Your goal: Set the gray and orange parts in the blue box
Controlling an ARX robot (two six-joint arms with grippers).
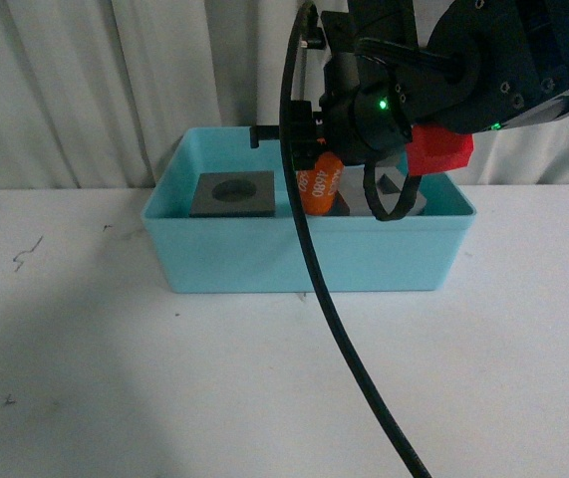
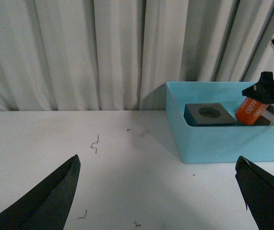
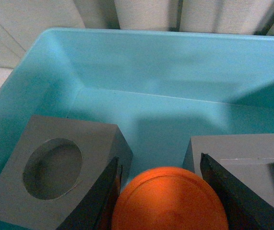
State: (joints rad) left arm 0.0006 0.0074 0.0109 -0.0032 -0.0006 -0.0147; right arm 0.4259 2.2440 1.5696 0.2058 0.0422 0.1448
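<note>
Orange cylinder [image 1: 321,185] hangs tilted inside the blue box [image 1: 304,261], clamped between the right gripper's [image 3: 163,179] jaws — between the round-recess cube [image 1: 230,194] and the other gray cube [image 3: 252,163]. Left gripper [image 2: 158,191] hovers over the white table [image 1: 164,378], jaws wide apart.

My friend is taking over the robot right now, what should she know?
Right hand: shut on the orange cylinder, held over the blue box between the two gray cubes.
Left hand: open, holding nothing, over bare table beside the box.
Done: the gray cube with the round recess and the other gray cube are inside the box.
Left: let the cylinder go into the box and lift the arm away.
</note>
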